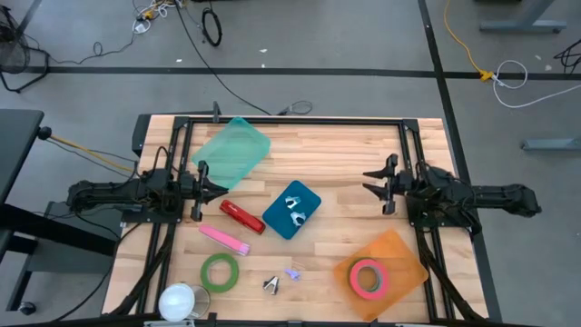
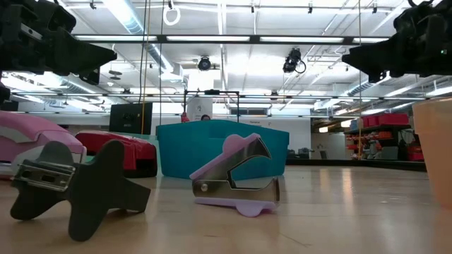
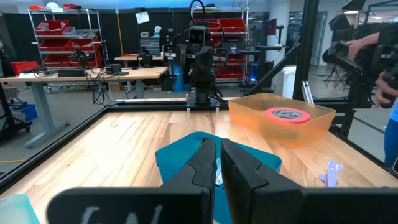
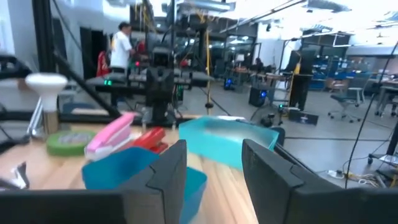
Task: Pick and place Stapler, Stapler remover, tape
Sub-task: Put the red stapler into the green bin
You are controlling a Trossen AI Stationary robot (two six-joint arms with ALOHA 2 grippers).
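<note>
Near the table's middle, just left of the blue tray [image 1: 291, 210], lies the red stapler [image 1: 241, 216], rigid and smooth, best pinched across its narrow body; left end effector [image 1: 216, 190] closed and empty, right end effector [image 1: 369, 181] open.

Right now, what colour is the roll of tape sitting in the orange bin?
Pink: the tape roll in the orange bin shows best in the high view.

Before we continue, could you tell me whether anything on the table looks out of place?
Nothing looks spilled or damaged. The bins sit askew: the blue bin and the green bin are angled to the table edges.
</note>
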